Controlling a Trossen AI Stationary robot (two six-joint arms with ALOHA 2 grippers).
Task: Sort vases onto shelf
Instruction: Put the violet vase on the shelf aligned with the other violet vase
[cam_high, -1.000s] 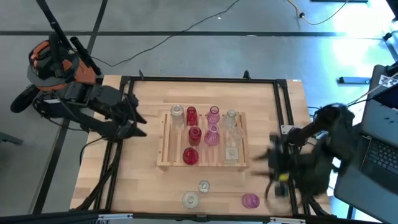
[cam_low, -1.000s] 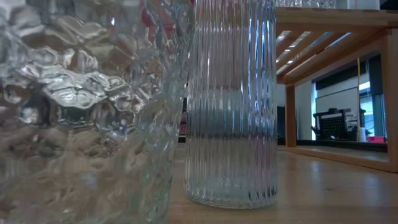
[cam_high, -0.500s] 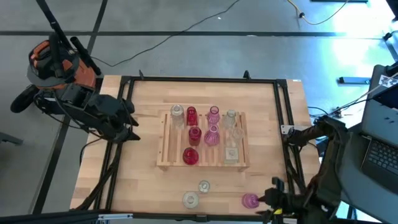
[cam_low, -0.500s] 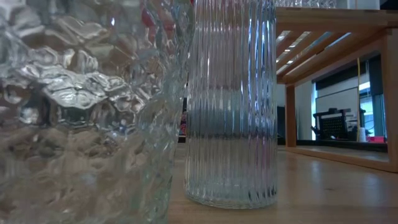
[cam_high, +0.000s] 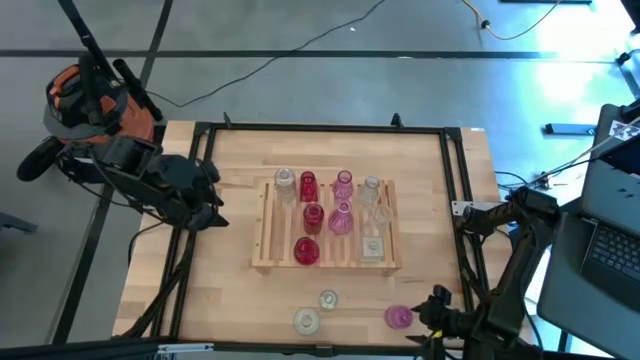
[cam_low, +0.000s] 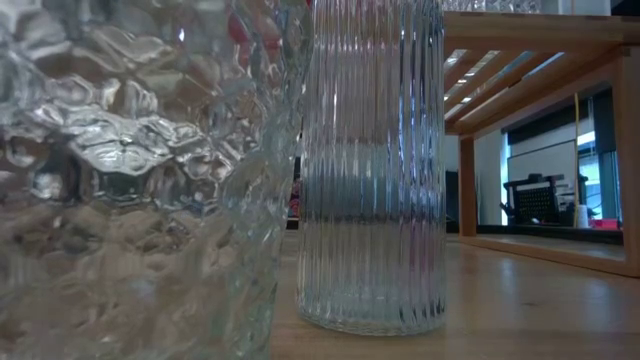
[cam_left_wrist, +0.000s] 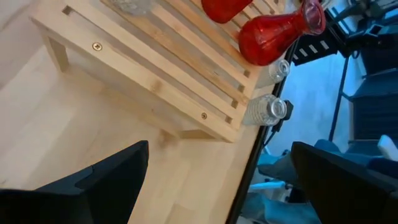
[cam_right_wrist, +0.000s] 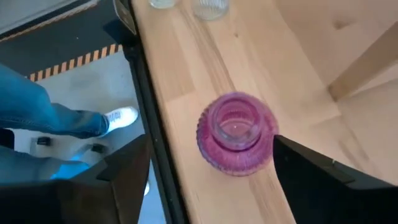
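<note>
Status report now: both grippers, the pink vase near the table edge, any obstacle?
Right gripper open around pink vase, no grip yet. Left gripper open, waiting left of shelf. Two clear vases nearby, not blocking.

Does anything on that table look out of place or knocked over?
Nothing is toppled or broken. Three vases stand off the shelf near the table's front edge: two clear ones and a pink vase close to the edge, by the right gripper.

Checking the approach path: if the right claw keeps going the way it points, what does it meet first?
Probably the pink vase on the table's near edge: it sits between the open right claw fingers, though depth is unclear.
</note>
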